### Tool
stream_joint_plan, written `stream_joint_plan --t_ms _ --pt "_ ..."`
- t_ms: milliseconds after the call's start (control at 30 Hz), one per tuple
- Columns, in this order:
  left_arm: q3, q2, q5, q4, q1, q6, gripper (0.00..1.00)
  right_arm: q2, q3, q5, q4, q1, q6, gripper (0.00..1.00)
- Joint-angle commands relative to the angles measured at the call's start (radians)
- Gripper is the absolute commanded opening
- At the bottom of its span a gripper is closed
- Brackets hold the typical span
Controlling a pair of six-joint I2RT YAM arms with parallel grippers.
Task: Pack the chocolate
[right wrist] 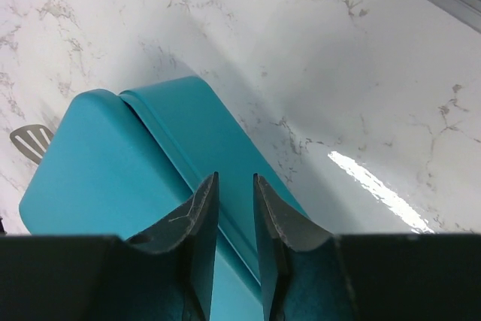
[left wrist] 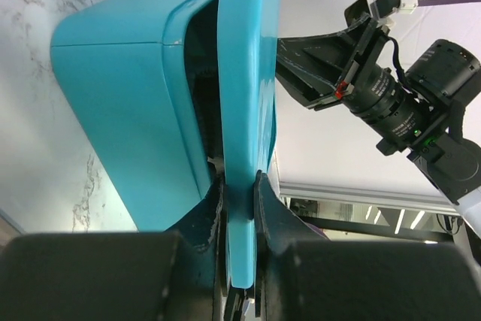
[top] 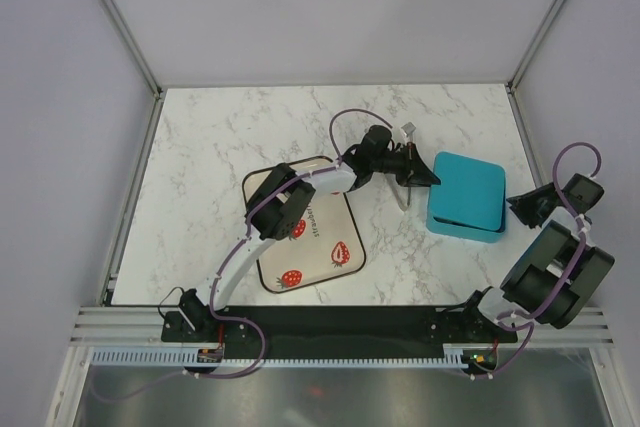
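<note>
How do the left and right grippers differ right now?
The left gripper is clamped on the lid edge of the teal box; the right gripper has jaws slightly apart, holding nothing visible. The left gripper works from the box's left side, the right gripper from its right. Both are at the box.

left gripper (left wrist: 239, 186) pinching teal lid (left wrist: 248, 73) edge

Only one piece of writing shows, in the overhead view. It is a single short line of small dark lettering (top: 314, 224) printed on a pale tray (top: 322, 267) decorated with red strawberries. The tray lies toward the near left part of the desk (top: 200, 147). The line runs front to back along the tray's middle and appears to begin "Straw"; the remaining letters are too small to make out.
</note>
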Motion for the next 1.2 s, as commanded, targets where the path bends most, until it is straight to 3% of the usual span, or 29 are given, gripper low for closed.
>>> stream_joint_plan --t_ms 0,433,467,533,700,1067,1167 --pt "-0.027 -0.043 0.005 -0.044 0.009 0.060 0.08 -0.039 0.023 -0.019 0.001 0.004 0.008 0.33" --pt "-0.031 -0.101 -0.048 -0.211 0.009 0.184 0.40 -0.056 0.030 -0.008 -0.008 0.003 -0.006 0.35" --pt "-0.030 -0.108 -0.054 -0.217 0.009 0.191 0.54 -0.056 0.031 -0.008 -0.006 0.003 -0.007 0.35" --pt "-0.030 -0.114 -0.061 -0.243 0.009 0.209 0.62 -0.053 0.034 -0.009 -0.009 0.004 -0.012 0.35" --pt "-0.028 -0.135 -0.085 -0.280 0.009 0.243 0.62 -0.059 0.037 -0.005 -0.014 0.004 -0.020 0.35" --pt "-0.022 -0.151 -0.059 -0.282 -0.014 0.269 0.41 -0.084 0.033 0.011 -0.019 0.006 -0.026 0.35" --pt "-0.019 -0.151 -0.055 -0.282 -0.022 0.272 0.39 -0.087 0.033 0.012 -0.020 0.006 -0.020 0.35"
